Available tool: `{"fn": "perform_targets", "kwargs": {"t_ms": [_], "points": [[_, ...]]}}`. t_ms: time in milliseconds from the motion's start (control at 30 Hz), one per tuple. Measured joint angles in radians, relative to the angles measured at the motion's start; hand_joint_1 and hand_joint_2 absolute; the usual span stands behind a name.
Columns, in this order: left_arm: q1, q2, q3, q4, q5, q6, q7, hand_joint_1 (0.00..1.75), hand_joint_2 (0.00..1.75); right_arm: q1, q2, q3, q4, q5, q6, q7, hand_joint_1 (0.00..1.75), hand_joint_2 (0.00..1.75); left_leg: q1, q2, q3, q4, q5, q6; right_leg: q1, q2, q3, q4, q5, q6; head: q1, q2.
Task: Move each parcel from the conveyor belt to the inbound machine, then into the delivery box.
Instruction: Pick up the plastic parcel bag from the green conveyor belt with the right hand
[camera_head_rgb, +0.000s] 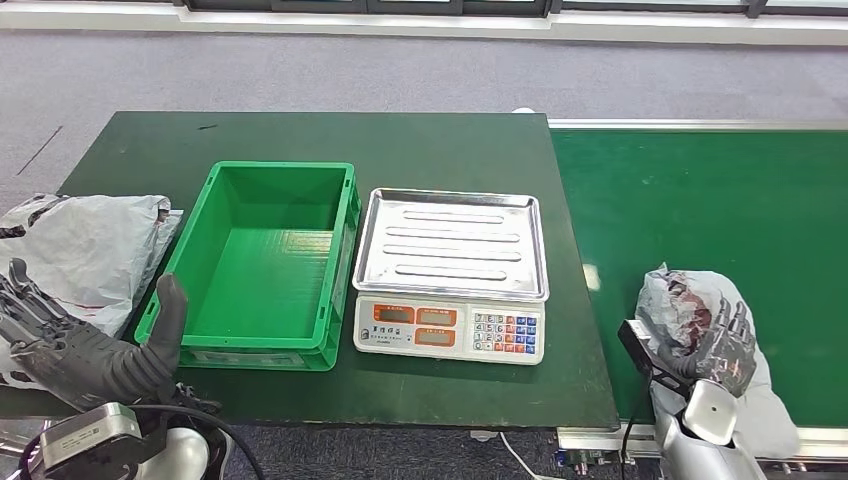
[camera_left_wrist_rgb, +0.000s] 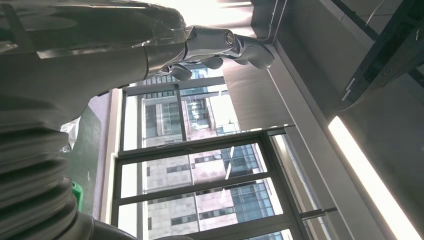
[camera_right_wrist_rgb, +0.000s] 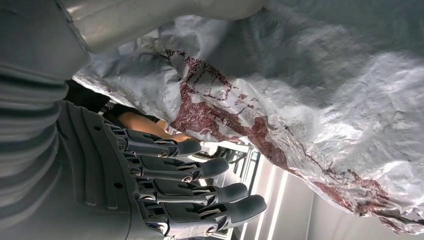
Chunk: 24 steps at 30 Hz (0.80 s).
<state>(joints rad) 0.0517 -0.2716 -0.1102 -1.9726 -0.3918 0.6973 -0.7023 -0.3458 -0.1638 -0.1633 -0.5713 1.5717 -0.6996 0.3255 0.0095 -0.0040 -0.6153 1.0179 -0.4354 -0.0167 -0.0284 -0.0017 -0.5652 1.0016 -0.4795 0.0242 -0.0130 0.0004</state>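
Grey parcel (camera_head_rgb: 700, 330) lying on belt (camera_head_rgb: 720, 200), near right | right hand (camera_head_rgb: 715, 345) open against it | left hand (camera_head_rgb: 75, 345) hovering empty, fingers spread, near-left of crate (camera_head_rgb: 262, 262), scale (camera_head_rgb: 450, 270) between.

Grey carpet floor (camera_head_rgb: 420, 70) all around a dark green table (camera_head_rgb: 300, 135). Big gridded windows (camera_left_wrist_rgb: 200, 170) look out on office buildings, and a long ceiling light strip (camera_left_wrist_rgb: 372, 177) glows overhead.
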Motion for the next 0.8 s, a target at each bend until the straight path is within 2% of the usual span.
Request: {"fn": "perform_targets", "kwargs": {"t_ms": [633,767,800], "points": [[0.0,0.0,0.0,0.0,-0.005,0.0,0.0,0.0,1.75,-0.014,0.007,-0.009,0.044,-0.009,0.0,0.025,0.0,1.75,0.0,0.0,0.0,0.0,0.0,0.0,0.0,0.0,0.0,0.0,0.0,0.0,0.0,0.0],[0.0,0.0,0.0,0.0,-0.013,0.0,0.0,0.0,1.75,-0.035,0.007,-0.02,0.112,-0.014,0.001,0.033,1.75,1.75,0.0,0.0,0.0,0.0,0.0,0.0,0.0,0.0,0.0,0.0,0.0,0.0,0.0,0.0],[0.0,0.0,0.0,0.0,-0.015,0.0,0.0,0.0,1.75,-0.041,0.008,-0.026,0.131,-0.017,0.007,0.027,1.75,1.75,0.0,0.0,0.0,0.0,0.0,0.0,0.0,0.0,0.0,0.0,0.0,0.0,0.0,0.0]]}}
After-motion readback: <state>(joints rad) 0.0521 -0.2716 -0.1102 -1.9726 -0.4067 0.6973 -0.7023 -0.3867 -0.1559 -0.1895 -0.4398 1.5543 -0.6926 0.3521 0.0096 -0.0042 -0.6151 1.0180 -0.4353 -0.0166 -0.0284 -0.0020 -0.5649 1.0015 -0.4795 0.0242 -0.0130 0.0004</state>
